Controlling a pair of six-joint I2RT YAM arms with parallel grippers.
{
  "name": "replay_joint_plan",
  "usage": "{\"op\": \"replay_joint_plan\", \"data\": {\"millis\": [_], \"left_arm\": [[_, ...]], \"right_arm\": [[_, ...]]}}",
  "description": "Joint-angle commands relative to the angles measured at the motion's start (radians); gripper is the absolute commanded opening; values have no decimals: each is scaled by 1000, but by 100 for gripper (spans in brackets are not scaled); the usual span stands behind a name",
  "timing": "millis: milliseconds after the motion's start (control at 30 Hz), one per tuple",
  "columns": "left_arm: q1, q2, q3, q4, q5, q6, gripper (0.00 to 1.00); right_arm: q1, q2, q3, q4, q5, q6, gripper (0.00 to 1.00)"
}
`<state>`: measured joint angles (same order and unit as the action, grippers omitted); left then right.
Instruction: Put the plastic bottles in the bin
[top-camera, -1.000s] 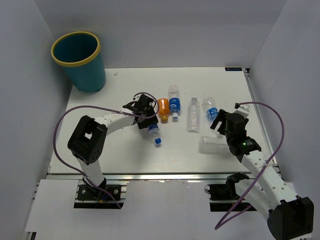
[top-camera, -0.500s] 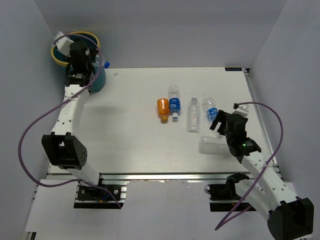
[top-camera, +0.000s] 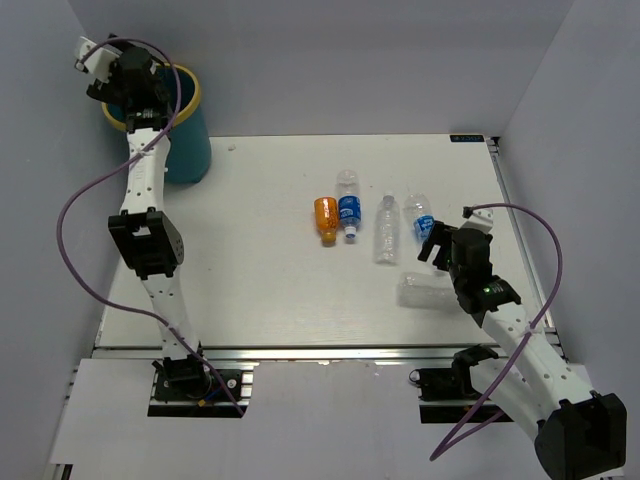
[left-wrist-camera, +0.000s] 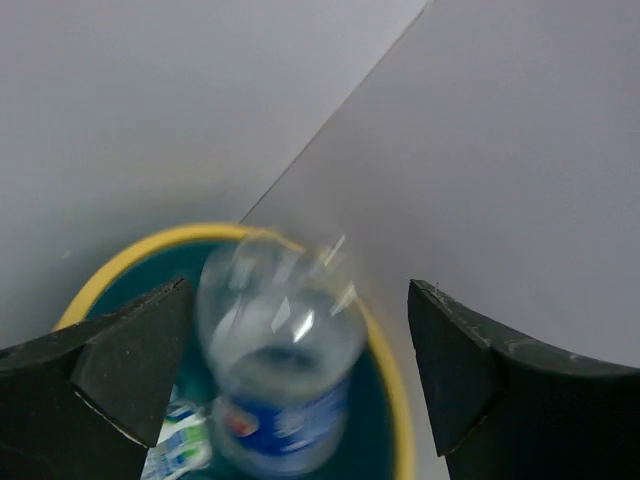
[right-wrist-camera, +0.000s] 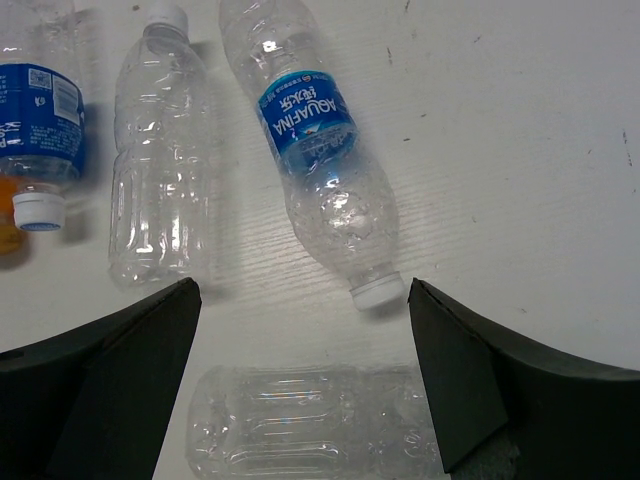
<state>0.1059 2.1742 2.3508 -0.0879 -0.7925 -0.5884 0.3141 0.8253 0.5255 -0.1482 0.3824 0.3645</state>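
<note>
Five bottles lie on the counter (top-camera: 250, 290), all on its right half.

Nearest the arm bases: large clear bottle (right-wrist-camera: 310, 420), no label, lying crosswise. Right hand (right-wrist-camera: 300, 290) hangs just above and beyond it, fingers (right-wrist-camera: 120, 380) spread wide, nothing between them, touching no bottle.

Next out, a row of four, each lying roughly lengthwise, side by side:
- Aquafina bottle (right-wrist-camera: 320, 170), rightmost, blue label, white cap at the near end, tilted a little. Its cap lies close to the large clear bottle, not touching it.
- Unlabelled bottle (right-wrist-camera: 160, 170), clear, cap at the far end, just left of the Aquafina, apart from it.
- Blue-label bottle (top-camera: 348, 205), cap toward the near side.
- Orange bottle (top-camera: 326, 218), leftmost, just beside the blue-label one; contact between them not clear.

Left half of the counter: only the left arm crosses it, stretched out to the far left corner.

Far left corner: bin (top-camera: 185, 140), teal with yellow rim, upright, close to where the grey walls (top-camera: 330, 60) meet. Left hand (left-wrist-camera: 298, 300) is over its mouth, pointing roughly sideways, fingers (left-wrist-camera: 120, 370) wide apart. A blurred bottle (left-wrist-camera: 280, 370), clear with a blue label, sits between the fingers above the bin's opening; there is a plain gap to the right finger, so it is not clamped. Some green-and-white label shows low inside the bin, too blurred to identify.
</note>
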Motion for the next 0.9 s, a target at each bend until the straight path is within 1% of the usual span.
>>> {"op": "replay_joint_plan", "data": {"millis": [0,133,200,267,333,367,400,433,467,500,533,567,600,633,667,700,733,767,800,867], "left_arm": [[-9,-33,6,25,-35,52,98],[-11,-92,-19,27,41,85,98],[-18,-123,-5,-25,41,104,98],[-38,-151,5,-74,70,113,98],[-60,-209,-39,-144,133,143,98],[-86,-232,-70,-162,213,163,98],[-90,-253,-100,-214,248,177,98],[-142,-290,-167,-248,275,177,98],[-153,-306,-206,-283,355,171,98],[-161,-321,-252,-344,405,156,98],[-181,-355,-302,-358,452,118,98],[-196,-373,-440,-351,543,111,98],[-215,-396,-515,-304,576,122,98],[-266,-418,-589,-279,582,133,98],[-299,-454,-714,-254,587,145,98],[-326,-465,-766,-207,605,192,98],[-378,-474,-812,-185,622,199,98],[-399,-479,-873,-170,662,196,98],[-429,-475,-898,-133,699,184,98],[-455,-449,-948,-66,775,176,98]], "right_arm": [[-4,6,-4,55,-10,-21,89],[-4,24,7,55,-34,-30,89],[-4,32,14,52,-50,-33,89],[-4,40,18,47,-54,-30,89],[-4,41,24,47,-56,-30,89],[-6,41,28,48,-54,-29,89],[-4,43,45,55,-47,-15,89],[-6,52,62,53,-39,7,89],[-7,58,82,55,-54,22,89],[-4,66,115,76,-78,39,89],[-6,78,132,87,-108,43,89],[-6,87,148,96,-170,48,89],[-4,93,160,99,-197,42,89],[-6,107,181,102,-217,40,89],[-6,113,189,108,-241,39,89],[-6,118,197,116,-250,36,89],[-6,130,214,130,-260,33,89],[-6,138,226,134,-281,33,89],[-4,156,238,137,-302,40,89],[-4,176,267,137,-351,63,89]]}}
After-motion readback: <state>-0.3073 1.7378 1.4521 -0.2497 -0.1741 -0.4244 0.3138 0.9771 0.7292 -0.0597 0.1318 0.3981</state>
